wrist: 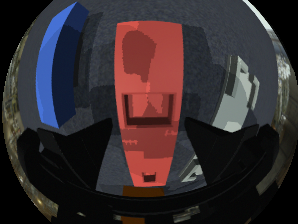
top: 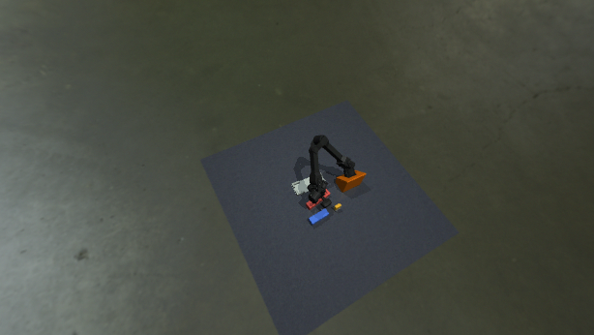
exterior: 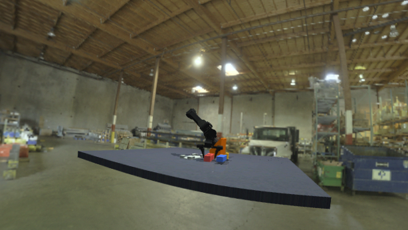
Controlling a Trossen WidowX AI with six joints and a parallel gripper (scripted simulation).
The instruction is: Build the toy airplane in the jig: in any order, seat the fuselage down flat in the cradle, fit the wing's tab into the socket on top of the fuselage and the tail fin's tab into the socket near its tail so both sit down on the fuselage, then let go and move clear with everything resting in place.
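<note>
Two spread black fingers of the gripper (top: 320,205) (exterior: 210,155) (wrist: 149,122) straddle the red block-shaped fuselage (top: 311,204) (exterior: 208,157) (wrist: 149,65), its long axis running between them, ungripped.

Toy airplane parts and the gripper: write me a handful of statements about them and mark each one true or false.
1. The red fuselage lies between the gripper's open fingers. True.
2. The fuselage is seated in the pale jig. False: it lies on the dark mat beside the jig.
3. The blue block is fitted on top of the fuselage. False: it lies apart, to one side.
4. Two sockets show in the fuselage's top, one larger than the other. True.
5. The small yellow piece is on the jig. False: it is off the jig, on the mat.
</note>
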